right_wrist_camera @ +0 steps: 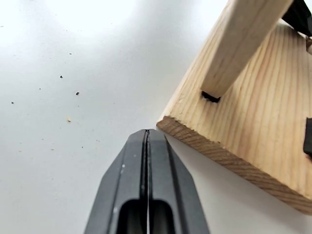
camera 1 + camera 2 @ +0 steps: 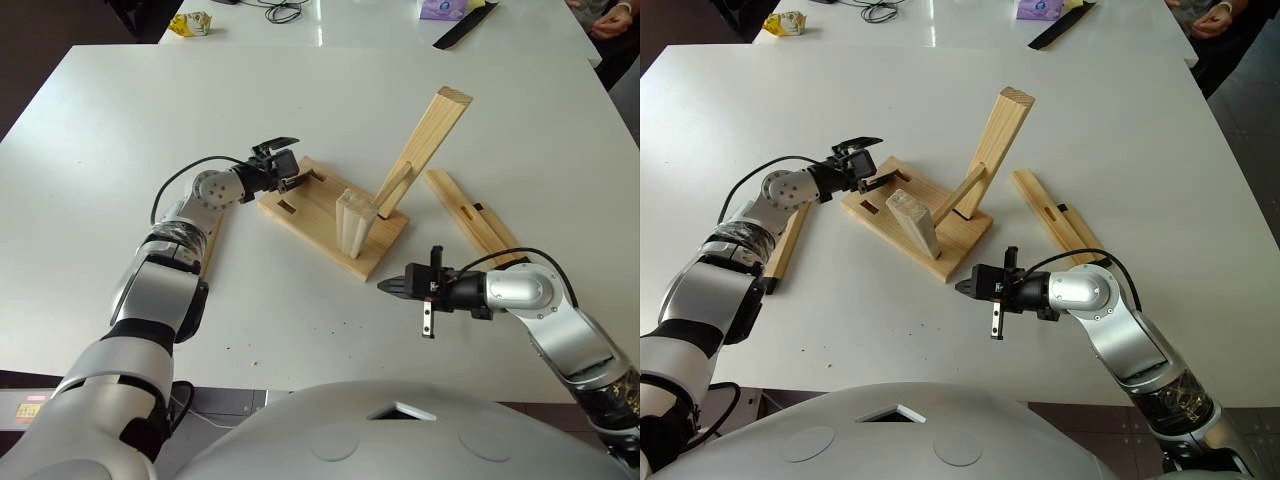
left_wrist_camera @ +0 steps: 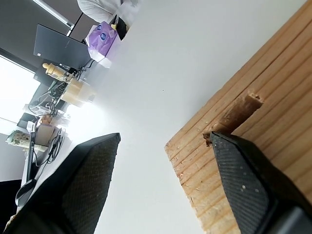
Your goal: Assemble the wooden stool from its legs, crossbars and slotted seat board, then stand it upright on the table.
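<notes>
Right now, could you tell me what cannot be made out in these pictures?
- Piece under left arm: forearm hides most, head views.
- Leg: top cut by right wrist view's edge.
- Board: mostly off-frame in left wrist view; left claw overlaps it.

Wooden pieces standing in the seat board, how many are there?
2. A short piece stands near the seat board's nearest corner; a long piece leans tilted by its right corner. A thinner bar against the long one may be a third.
</notes>
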You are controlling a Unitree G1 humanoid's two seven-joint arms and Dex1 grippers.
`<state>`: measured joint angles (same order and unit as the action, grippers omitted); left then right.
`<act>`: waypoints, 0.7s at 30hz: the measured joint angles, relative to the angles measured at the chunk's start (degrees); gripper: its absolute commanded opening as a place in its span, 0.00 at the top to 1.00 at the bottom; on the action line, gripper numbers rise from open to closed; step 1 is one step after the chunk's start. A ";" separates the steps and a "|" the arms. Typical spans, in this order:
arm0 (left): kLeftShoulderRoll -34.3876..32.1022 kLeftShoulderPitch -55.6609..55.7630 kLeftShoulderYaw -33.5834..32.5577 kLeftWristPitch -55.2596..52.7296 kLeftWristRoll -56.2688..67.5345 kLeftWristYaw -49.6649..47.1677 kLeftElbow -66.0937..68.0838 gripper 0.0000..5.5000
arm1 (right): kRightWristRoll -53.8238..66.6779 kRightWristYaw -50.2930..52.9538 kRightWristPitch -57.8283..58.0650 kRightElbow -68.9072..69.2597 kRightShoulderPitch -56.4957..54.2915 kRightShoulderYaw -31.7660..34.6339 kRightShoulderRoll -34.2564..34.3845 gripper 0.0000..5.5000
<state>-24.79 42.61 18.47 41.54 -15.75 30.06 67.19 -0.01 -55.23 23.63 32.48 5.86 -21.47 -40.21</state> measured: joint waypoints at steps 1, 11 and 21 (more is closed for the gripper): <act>-0.04 -0.11 -0.03 0.15 0.06 0.00 0.01 0.38 | -0.05 0.58 0.04 -0.07 -0.22 -0.62 0.42 1.00; -2.24 -5.17 -2.93 0.50 4.38 3.92 -4.65 0.38 | -2.34 6.09 0.93 -1.81 -1.19 -1.73 2.91 1.00; -5.31 -13.76 -5.17 -1.98 9.42 6.77 -15.34 0.38 | -3.52 9.21 0.16 -4.92 -1.05 -0.69 2.86 1.00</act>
<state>-30.09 28.85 13.30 39.56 -6.33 36.83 51.85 -3.54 -46.02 23.79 27.56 4.81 -22.17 -37.36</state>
